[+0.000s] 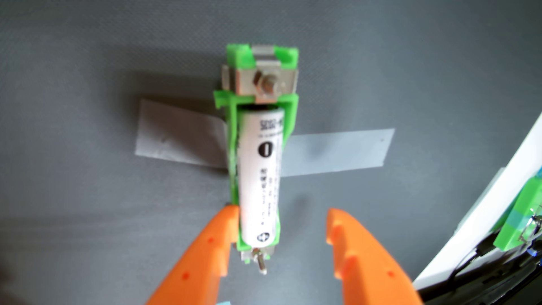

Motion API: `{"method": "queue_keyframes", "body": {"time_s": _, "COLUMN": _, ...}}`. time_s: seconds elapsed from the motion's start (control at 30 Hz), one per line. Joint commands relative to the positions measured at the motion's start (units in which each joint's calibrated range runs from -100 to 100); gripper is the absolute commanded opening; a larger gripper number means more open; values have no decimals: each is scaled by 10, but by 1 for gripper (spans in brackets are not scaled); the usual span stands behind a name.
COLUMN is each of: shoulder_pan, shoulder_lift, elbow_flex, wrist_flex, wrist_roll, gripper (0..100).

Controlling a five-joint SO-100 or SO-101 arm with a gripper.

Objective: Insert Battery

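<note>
Wrist view, slightly blurred; one white battery [259, 181] lies lengthwise in one green holder [233, 164], long axis running away from the camera; black print and a round black mark on the battery's top face, a small circled symbol at its near end; the holder has two metal contacts, one at the far end [268, 80] with a nut and bolt, one at the near end [258, 259] with a small pin sticking out toward the camera; two strips of grey tape [337, 152] run out from under the holder, one to the left and one to the right in this view, flat on the grey mat [88, 73]; one gripper [281, 225] with two orange fingers [360, 258] enters from the bottom edge, spread apart and holding nothing; the left finger's tip sits right against the holder's near left side, contact cannot be confirmed; the right finger is clear of the holder with bare mat between; at the right edge one white panel [504, 187], one more green part [525, 223] with teal tape, and black cables [457, 272].
</note>
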Motion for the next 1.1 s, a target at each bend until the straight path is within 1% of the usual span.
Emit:
{"method": "queue_keyframes", "body": {"time_s": 0.0, "shoulder_pan": -7, "shoulder_lift": -14, "elbow_flex": -16, "wrist_flex": 3, "wrist_roll": -2, "gripper": 18}}
{"method": "queue_keyframes", "body": {"time_s": 0.1, "shoulder_pan": -27, "shoulder_lift": -14, "elbow_flex": -28, "wrist_flex": 6, "wrist_roll": -2, "gripper": 18}}
{"method": "queue_keyframes", "body": {"time_s": 0.23, "shoulder_pan": -51, "shoulder_lift": -15, "elbow_flex": -60, "wrist_flex": 58, "wrist_roll": -2, "gripper": 18}}
{"method": "queue_keyframes", "body": {"time_s": 0.47, "shoulder_pan": -40, "shoulder_lift": -14, "elbow_flex": -113, "wrist_flex": 124, "wrist_roll": 1, "gripper": 17}}
{"method": "queue_keyframes", "body": {"time_s": 0.53, "shoulder_pan": -38, "shoulder_lift": -13, "elbow_flex": -118, "wrist_flex": 131, "wrist_roll": -2, "gripper": 13}}
{"method": "queue_keyframes", "body": {"time_s": 0.63, "shoulder_pan": -38, "shoulder_lift": -13, "elbow_flex": -119, "wrist_flex": 130, "wrist_roll": -2, "gripper": 1}}
{"method": "queue_keyframes", "body": {"time_s": 1.07, "shoulder_pan": -37, "shoulder_lift": -14, "elbow_flex": -118, "wrist_flex": 121, "wrist_roll": 2, "gripper": 1}}
